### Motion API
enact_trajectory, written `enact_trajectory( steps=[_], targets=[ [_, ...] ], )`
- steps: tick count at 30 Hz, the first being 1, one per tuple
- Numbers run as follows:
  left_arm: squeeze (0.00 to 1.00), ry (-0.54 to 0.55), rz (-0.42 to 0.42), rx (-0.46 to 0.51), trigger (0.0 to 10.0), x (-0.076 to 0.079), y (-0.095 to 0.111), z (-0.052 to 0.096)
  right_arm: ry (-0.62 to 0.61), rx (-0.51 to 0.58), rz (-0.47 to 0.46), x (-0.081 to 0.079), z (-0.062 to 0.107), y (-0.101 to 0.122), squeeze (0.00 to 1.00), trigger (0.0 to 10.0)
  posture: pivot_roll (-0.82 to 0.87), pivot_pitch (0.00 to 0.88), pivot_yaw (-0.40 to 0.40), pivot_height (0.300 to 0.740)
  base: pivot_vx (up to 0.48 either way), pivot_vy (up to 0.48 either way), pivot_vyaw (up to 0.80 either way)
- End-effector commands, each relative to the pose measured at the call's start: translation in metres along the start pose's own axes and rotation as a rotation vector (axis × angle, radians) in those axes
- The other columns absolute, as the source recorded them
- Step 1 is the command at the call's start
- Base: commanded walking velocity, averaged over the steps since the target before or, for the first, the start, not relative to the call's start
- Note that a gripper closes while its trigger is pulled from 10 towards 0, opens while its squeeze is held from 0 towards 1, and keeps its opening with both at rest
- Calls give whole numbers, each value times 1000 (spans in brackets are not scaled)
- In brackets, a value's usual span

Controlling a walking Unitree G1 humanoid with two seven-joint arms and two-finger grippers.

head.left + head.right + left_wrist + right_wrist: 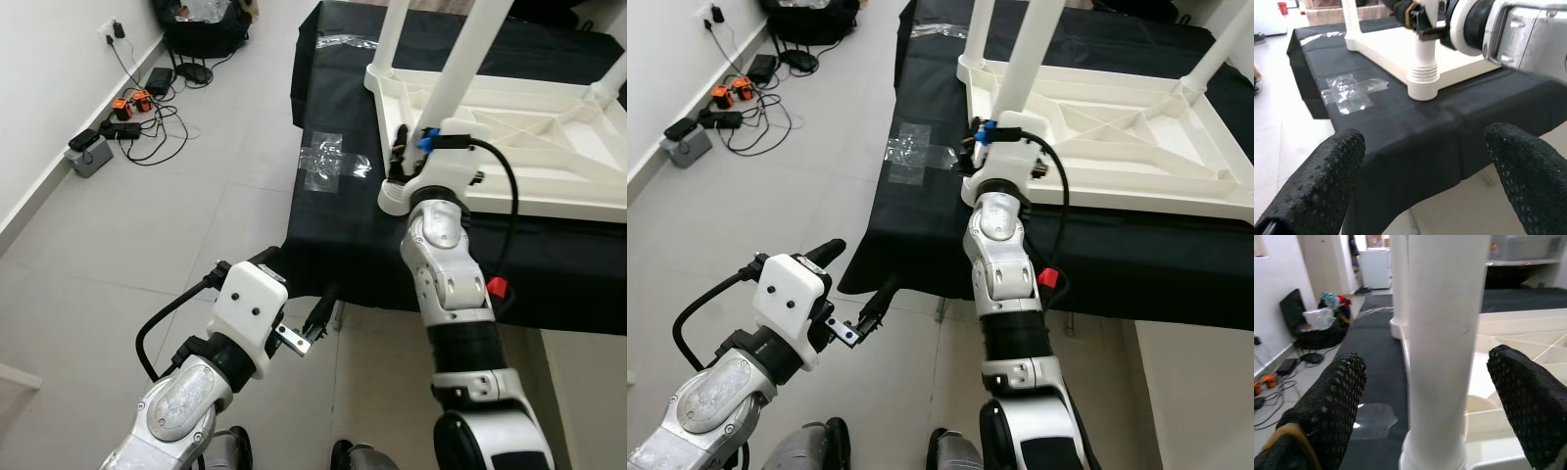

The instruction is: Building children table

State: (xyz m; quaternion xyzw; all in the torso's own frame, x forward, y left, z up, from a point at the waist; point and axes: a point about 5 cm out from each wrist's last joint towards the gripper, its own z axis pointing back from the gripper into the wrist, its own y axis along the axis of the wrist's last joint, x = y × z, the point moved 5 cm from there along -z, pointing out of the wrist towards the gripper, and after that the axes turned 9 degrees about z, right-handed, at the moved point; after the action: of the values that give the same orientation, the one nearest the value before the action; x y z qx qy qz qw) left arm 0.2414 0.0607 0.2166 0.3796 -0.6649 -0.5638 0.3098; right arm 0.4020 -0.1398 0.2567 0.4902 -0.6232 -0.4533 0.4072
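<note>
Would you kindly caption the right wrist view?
Right gripper, fingers open around the white table leg.

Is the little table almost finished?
Getting there. The white tabletop lies upside down on the black cloth, with legs already standing up. The right gripper, jaws open, sits around the near-corner leg. The left gripper waits empty. Flipping it upright remains.

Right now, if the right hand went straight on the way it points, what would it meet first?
The white table leg, which stands right between the open fingers of the right hand. It looks very close, though depth is unclear.
</note>
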Motion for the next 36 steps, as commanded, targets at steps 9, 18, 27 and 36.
enact_trajectory(
  steps=[9, 18, 27, 36],
  targets=[
    [0, 64, 21, -59, 10000, -10, -20, 3, 139, -87, 120, 24, 68, -44, 0, 10000, 51, 155, -77, 740, 0, 0, 0],
    [0, 154, 26, -147, 10000, -21, -51, 12, 230, -157, 276, 42, 118, -83, 0, 10000, 45, 130, -66, 740, 0, 0, 0],
    [0, 230, 68, -225, 10000, -21, -78, 28, 315, -208, 263, 16, 142, -96, 0, 10000, 58, 89, -62, 740, 0, 0, -622],
    [0, 261, 83, -243, 10000, -22, -88, 32, 368, -218, 296, 7, 154, -103, 0, 10000, 53, 57, -58, 740, 0, 0, -567]
  ],
)
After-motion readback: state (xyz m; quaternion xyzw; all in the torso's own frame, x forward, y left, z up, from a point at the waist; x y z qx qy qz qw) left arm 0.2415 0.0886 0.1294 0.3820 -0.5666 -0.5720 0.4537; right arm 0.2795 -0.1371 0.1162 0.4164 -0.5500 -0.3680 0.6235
